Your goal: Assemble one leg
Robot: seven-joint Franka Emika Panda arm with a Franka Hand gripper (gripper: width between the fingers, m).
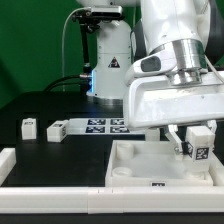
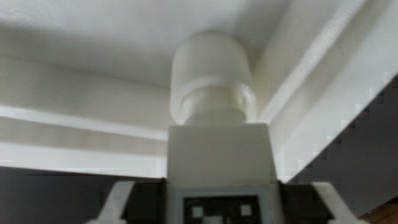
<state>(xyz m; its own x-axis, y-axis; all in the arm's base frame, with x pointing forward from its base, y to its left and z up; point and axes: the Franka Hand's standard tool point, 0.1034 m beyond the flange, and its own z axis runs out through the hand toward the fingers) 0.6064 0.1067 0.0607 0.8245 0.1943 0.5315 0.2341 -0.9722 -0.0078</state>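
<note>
My gripper (image 1: pixel 195 140) is shut on a leg (image 1: pixel 198 150), a stubby white block with a black-and-white tag facing outward. It holds the leg just above the right end of the large white panel (image 1: pixel 140 160). In the wrist view the leg (image 2: pixel 217 110) runs straight out from between the jaws of my gripper (image 2: pixel 221 205), and its rounded narrower tip points into an inner corner of the panel (image 2: pixel 89 90). I cannot tell whether the tip touches the panel. Two loose legs (image 1: pixel 28 126) (image 1: pixel 57 129) lie on the dark table at the exterior view's left.
The marker board (image 1: pixel 106 125) lies behind the panel, in front of the arm's white base (image 1: pixel 110 65). A white raised rail (image 1: pixel 55 186) runs along the table's near edge and turns up at the exterior view's left (image 1: pixel 8 158).
</note>
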